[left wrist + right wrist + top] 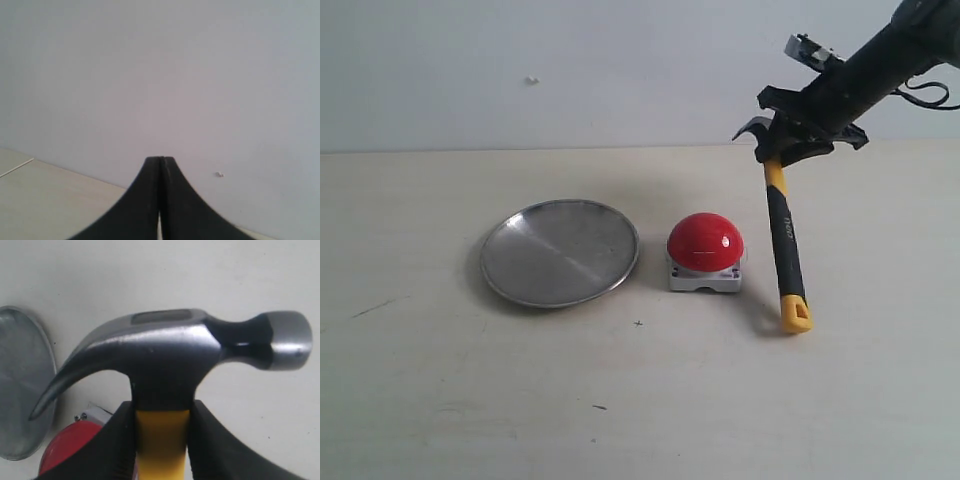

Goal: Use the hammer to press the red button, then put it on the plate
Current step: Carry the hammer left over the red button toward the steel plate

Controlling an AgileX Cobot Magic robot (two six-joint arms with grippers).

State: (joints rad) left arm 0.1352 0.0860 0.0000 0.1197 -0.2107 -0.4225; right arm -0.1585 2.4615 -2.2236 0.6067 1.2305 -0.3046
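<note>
Steel-and-yellow item, one: hammer (783, 235), hanging nearly upright, dark head uppermost and looped yellow end lowest. The end is close over the counter (620, 400) or touching it; we cannot tell which. Location: just beside the red button (705, 242), on the side away from the plate (560, 252), clear of the dome.

Right gripper (777, 150): clamped on the yellow neck of the handle directly under the head, a jaw on either side, as the right wrist view shows.

Left gripper (160, 167): jaws together, holding nothing, facing a bare wall; we do not find it in the exterior view.

Red button: glossy dome on a pale square base, between plate and hammer. Plate: dull metal, bare.

Step in hand, as we judge it: the press. The hammer is gripped and the button is not yet met. The next move calls for a short carry sideways toward the plate until the looped end stands over the dome's crown, then a straight push down. The grip sits far from that end, so any tilt could let it skid off the rounded top.
</note>
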